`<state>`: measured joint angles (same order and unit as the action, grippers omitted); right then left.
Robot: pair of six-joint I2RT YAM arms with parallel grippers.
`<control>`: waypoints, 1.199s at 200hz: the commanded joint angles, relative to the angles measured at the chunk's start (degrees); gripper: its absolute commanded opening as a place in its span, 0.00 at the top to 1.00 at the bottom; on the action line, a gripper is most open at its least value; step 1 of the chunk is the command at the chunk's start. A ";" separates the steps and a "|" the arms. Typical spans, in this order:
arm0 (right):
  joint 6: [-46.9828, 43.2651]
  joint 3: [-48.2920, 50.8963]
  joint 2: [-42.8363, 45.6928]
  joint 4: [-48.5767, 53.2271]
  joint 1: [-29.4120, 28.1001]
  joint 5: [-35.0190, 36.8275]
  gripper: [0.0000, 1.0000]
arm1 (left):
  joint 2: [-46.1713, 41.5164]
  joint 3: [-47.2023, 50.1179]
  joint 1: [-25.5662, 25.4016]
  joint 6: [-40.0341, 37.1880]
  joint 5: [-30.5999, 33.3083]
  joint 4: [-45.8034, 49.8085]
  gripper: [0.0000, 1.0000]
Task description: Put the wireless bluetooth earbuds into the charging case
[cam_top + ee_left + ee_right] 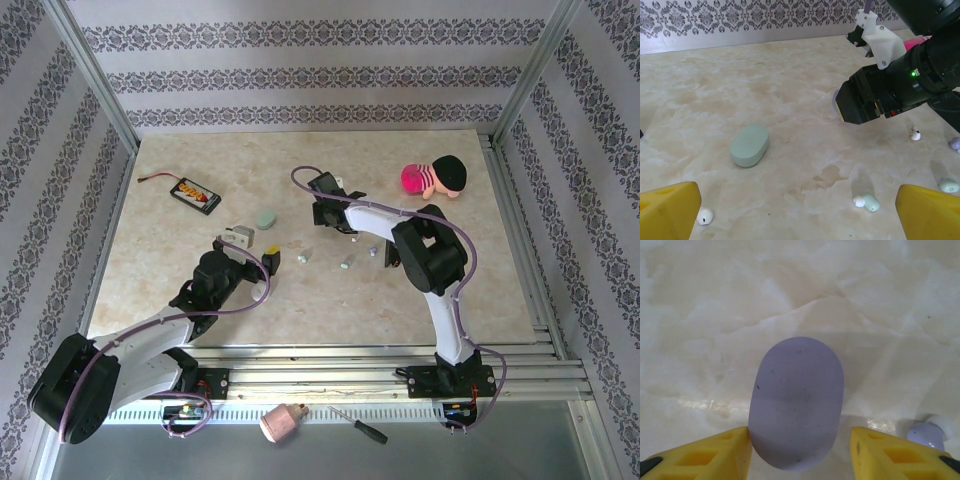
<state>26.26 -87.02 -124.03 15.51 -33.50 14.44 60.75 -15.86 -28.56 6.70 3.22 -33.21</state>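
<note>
Nothing inserted: tiny mint, white, lilac plastic earbuds (871,202) loose on marble table (790,75), lower right. Right gripper (799,436) half-wide astride closed lilac pebble-shaped case (796,400), unclamped. Left gripper (800,215) wide, empty.

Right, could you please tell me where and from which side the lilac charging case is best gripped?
Grip the lilac case across its narrow middle, on the two long sides, coming from above. It lies flat and closed on the table, an elongated pebble whose rounded ends would probably slip. The right tool straddles that width.
</note>
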 commanded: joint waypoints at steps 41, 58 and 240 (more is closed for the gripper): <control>0.20 -4.31 -2.91 2.92 0.85 -1.08 0.50 | 1.99 -0.66 -1.08 1.74 -1.19 -2.21 0.01; -0.13 -4.93 -3.34 3.25 0.97 -1.06 0.50 | 2.36 -0.84 -1.06 1.65 -1.20 -2.21 0.01; -26.55 13.24 19.41 -0.33 2.00 -21.15 0.63 | -2.67 -3.09 -1.29 -1.74 -5.26 5.02 0.01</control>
<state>10.02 -78.50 -112.14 15.88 -32.34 0.23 60.29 -16.91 -28.95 7.16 0.97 -31.79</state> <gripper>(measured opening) 0.366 0.994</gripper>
